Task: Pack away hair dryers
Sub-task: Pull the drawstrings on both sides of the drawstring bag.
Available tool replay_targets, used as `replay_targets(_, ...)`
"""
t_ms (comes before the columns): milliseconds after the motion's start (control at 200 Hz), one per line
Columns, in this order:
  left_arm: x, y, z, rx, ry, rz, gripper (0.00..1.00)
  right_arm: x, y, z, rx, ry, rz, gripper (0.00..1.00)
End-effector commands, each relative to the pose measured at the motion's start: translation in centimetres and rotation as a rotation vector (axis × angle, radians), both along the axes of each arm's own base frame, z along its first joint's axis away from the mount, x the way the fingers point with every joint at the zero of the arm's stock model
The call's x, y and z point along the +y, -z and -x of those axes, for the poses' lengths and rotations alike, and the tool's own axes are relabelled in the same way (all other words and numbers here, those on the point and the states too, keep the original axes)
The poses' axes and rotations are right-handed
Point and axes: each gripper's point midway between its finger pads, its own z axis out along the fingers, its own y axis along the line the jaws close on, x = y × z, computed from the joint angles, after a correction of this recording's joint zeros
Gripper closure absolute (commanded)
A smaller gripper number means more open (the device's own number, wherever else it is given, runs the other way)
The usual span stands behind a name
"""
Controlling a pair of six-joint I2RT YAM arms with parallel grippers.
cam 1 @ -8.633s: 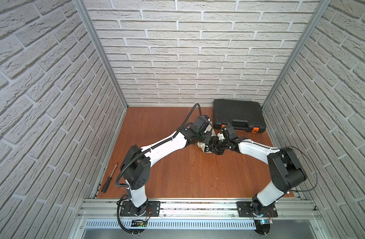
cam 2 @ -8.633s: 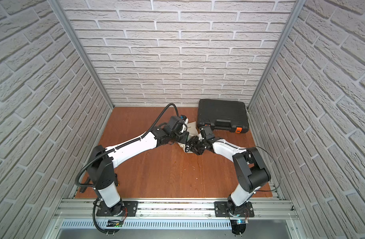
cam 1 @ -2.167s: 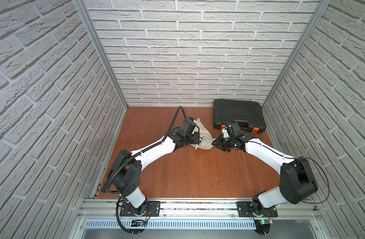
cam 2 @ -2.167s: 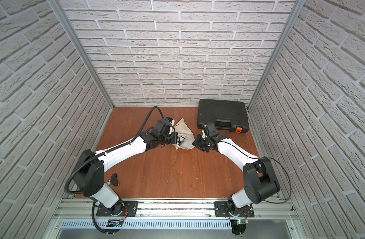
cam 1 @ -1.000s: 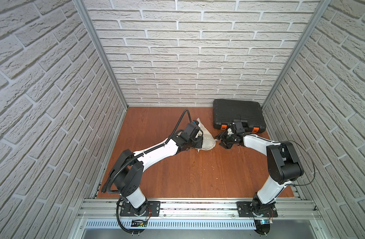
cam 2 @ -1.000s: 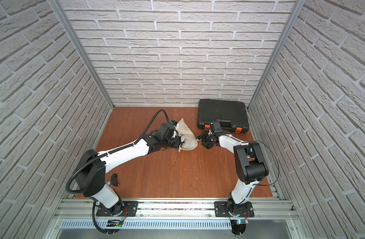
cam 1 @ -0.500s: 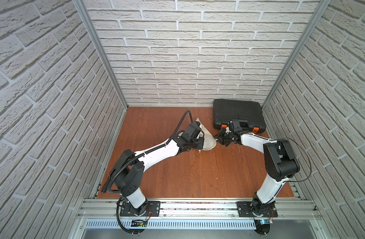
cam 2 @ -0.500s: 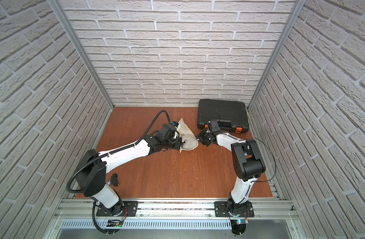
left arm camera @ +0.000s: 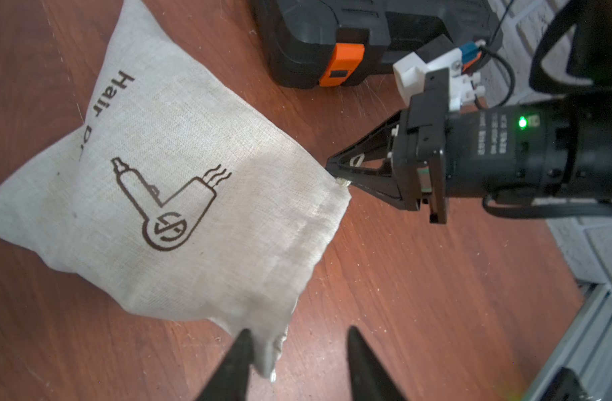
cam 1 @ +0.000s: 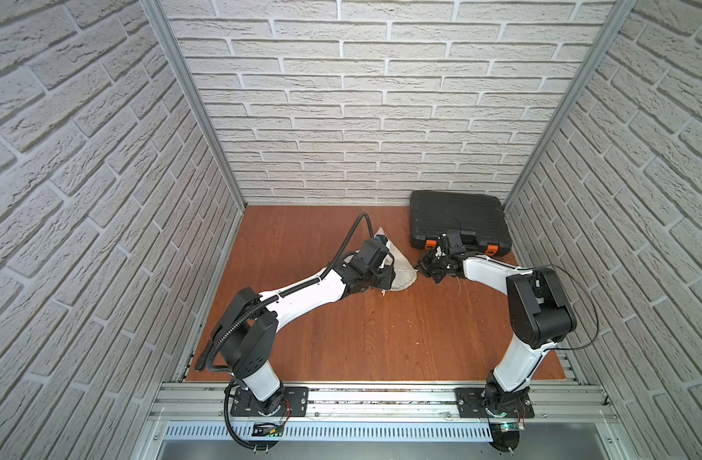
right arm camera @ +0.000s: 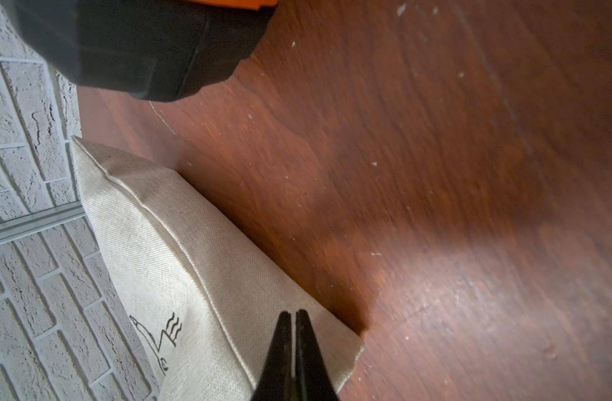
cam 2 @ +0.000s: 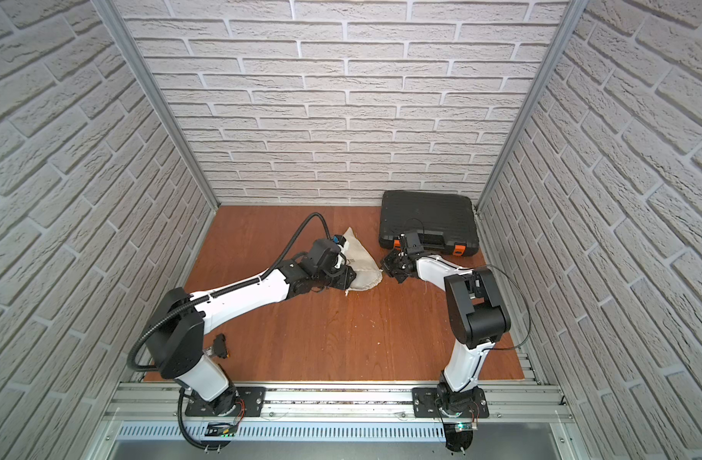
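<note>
Change noted: within the last second the left gripper [left arm camera: 299, 361], previously clamped, has parted its jaws to a middling gap. The near corner of the beige cloth drawstring bag [left arm camera: 179, 194], printed with a hair-dryer outline, rests against one finger [left arm camera: 238, 368] but is no longer pinched.

Over the same interval the right gripper [left arm camera: 332, 166], previously spread, has closed tip to tip on the far corner of the bag's mouth, apparently on the drawstring there.

Assessment: the hold on the mouth has passed from left to right, and cinching appears to be the step in hand.

No white plastic hair dryer shows in any view. The bag lies filled out on the brown wooden table [cam 1: 341, 326], so the dryer is judged to be inside.

Beyond, the black plastic case with orange latches [cam 1: 456, 217] sits closed by the back wall, untouched.
</note>
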Motion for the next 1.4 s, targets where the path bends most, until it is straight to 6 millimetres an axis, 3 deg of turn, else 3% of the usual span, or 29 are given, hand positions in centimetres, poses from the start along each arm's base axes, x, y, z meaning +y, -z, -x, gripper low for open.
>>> replay_targets(0,0.0,-0.9,0.7,-0.045,0.031,-0.021,0.28,-0.1,-0.4,-0.5,-0.017,-0.001,0.016,0.97)
replay_targets(40,0.1,-1.1,1.0,-0.061,0.036,-0.045,0.11,-0.2,-0.2,-0.4,-0.013,0.004,0.015,0.97)
replay_targets(85,0.3,-1.4,1.3,-0.082,0.048,-0.069,0.02,-0.2,-0.2,-0.4,-0.011,0.012,0.008,0.97)
replay_targets(255,2.6,-2.3,2.4,-0.154,0.031,-0.164,0.02,-0.4,0.1,-0.3,-0.004,0.026,-0.014,0.97)
replay_targets(390,5.0,-0.8,4.0,-0.143,0.010,-0.224,0.02,-0.4,-0.1,-0.3,-0.007,0.026,-0.019,0.97)
replay_targets(535,5.5,2.5,5.9,-0.075,0.052,-0.263,0.14,-0.3,-0.2,-0.4,-0.011,0.023,-0.021,0.97)
replay_targets(655,4.3,4.5,6.1,-0.035,0.093,-0.289,0.23,-0.3,-0.2,-0.5,-0.014,0.018,-0.021,0.97)
replay_targets(760,2.8,5.1,5.4,-0.044,0.125,-0.295,0.31,-0.3,-0.3,-0.4,-0.012,0.018,-0.021,0.97)
replay_targets(940,1.6,6.2,3.7,-0.083,0.135,-0.337,0.35,-0.4,-0.5,-0.2,-0.015,0.018,-0.021,0.97)
replay_targets(1395,1.6,8.8,2.0,-0.127,0.129,-0.437,0.50,-0.2,-0.5,-0.3,-0.017,0.016,-0.033,0.97)
